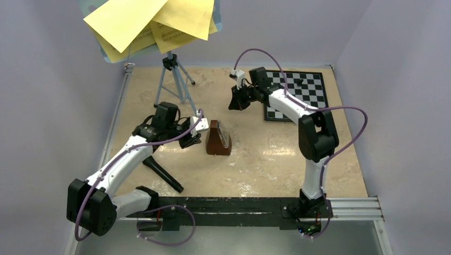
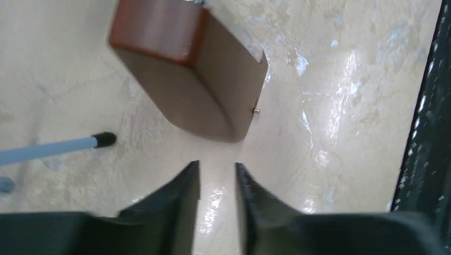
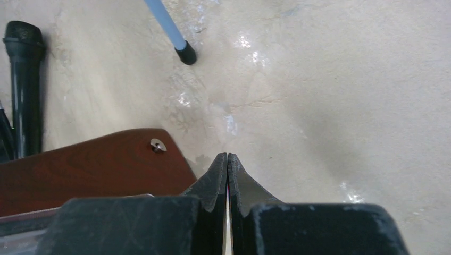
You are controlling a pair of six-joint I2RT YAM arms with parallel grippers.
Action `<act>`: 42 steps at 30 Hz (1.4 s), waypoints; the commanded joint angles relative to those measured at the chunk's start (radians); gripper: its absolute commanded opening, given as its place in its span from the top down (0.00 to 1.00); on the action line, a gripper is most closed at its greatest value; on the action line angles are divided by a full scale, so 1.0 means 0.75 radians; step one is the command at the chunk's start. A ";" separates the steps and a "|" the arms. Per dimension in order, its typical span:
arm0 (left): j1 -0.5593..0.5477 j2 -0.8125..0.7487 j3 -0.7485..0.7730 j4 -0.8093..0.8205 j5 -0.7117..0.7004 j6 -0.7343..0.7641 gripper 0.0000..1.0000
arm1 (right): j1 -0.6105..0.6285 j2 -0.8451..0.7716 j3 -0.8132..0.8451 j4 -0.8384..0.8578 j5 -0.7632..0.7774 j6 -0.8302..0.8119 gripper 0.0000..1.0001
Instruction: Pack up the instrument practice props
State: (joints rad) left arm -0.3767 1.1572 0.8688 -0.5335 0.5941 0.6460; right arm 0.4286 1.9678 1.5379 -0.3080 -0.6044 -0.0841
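Note:
The brown pyramid-shaped metronome stands upright mid-table; it also shows in the left wrist view and in the right wrist view. My left gripper is just left of it, slightly open and empty, with its tips a short way from the metronome's upper body. My right gripper hovers behind the metronome, shut and empty. The light-blue tripod music stand stands at the back left. Its tray holds several yellow sheet-music pages.
A black-and-white chessboard lies at the back right under my right arm. A black cylindrical object lies on the table by my left arm and shows in the right wrist view. Tripod feet rest near both grippers.

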 commanded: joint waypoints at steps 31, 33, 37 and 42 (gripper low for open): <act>-0.037 0.353 0.138 0.316 0.003 0.210 0.79 | 0.122 -0.360 -0.346 -0.109 -0.009 0.001 1.00; -0.014 0.306 0.120 0.179 0.052 0.226 0.57 | 0.099 -0.391 -0.343 -0.154 -0.030 -0.013 1.00; 0.015 0.185 0.037 -0.041 0.102 0.284 0.34 | 0.043 -0.486 -0.327 -0.301 -0.073 -0.110 1.00; 0.007 0.166 0.045 -0.127 0.061 0.005 0.32 | 0.036 -0.601 -0.280 -0.275 -0.113 -0.180 0.93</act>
State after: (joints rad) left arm -0.3687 1.2991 0.9020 -0.5407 0.6193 0.7937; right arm 0.4561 1.6070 1.2732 -0.5159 -0.6281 -0.1535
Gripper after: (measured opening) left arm 0.684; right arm 0.042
